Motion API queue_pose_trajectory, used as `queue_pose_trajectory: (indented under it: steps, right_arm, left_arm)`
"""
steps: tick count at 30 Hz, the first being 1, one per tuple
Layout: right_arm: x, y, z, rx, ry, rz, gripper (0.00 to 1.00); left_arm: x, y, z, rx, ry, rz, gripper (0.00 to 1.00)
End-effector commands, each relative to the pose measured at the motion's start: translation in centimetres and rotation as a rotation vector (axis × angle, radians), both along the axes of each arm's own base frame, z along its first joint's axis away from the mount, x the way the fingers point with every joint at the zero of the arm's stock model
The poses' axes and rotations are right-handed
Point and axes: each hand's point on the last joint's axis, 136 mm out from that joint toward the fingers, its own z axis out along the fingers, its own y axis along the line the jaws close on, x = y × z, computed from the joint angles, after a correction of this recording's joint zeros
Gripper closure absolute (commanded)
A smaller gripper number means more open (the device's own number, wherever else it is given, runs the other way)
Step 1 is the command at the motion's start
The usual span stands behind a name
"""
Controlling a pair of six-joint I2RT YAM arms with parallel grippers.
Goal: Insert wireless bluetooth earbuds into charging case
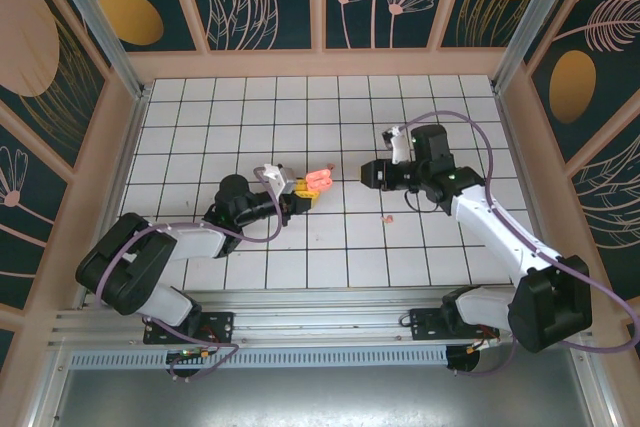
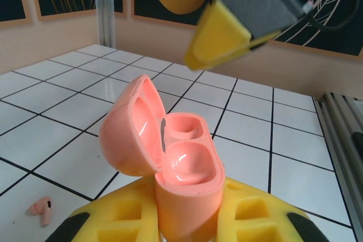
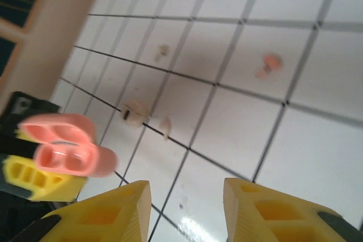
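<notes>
My left gripper (image 1: 303, 190) is shut on an open salmon-pink charging case (image 2: 184, 168), lid tipped back to the left; both wells look empty. The case (image 1: 318, 180) hangs above the tiles left of centre. My right gripper (image 1: 364, 173) is open just right of it, with nothing between its fingers (image 3: 116, 211); one of its yellow fingers (image 2: 218, 35) shows blurred above the case. A salmon-pink earbud (image 1: 388, 218) lies on the floor, as seen from both wrists (image 2: 42, 208) (image 3: 269, 64). A second salmon-pink earbud lies on the tiles.
A wooden wall (image 1: 320, 65) bounds the white tiled floor (image 1: 300, 267) at the back and sides. A metal rail (image 2: 340, 134) runs along the near edge.
</notes>
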Motion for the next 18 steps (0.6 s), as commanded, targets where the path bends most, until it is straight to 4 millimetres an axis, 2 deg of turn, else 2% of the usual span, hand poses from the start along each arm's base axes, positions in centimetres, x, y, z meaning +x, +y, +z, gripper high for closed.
queue_pose_trajectory:
  steps: [1,5,9,18]
  right_arm:
    - [-2.2,-2.5,-3.6,-0.021,0.282,-0.227,0.61]
    - [-3.5,-4.5,-6.5,-0.069,0.409,-0.367,0.61]
    - [-4.9,-5.5,-8.9,-0.112,0.495,-0.421,0.6]
    - [-6.1,-8.4,-12.8,-0.179,0.572,-0.533,0.51]
  left_arm:
    - [0.5,-0.1,0.4,-0.029,-0.007,0.02,0.87]
    - [1.0,0.0,0.4,-0.04,0.006,0.044,0.87]
    - [1.5,0.0,0.2,-0.036,0.023,0.064,0.87]
    - [1.7,-0.3,0.2,-0.025,0.032,0.054,0.87]
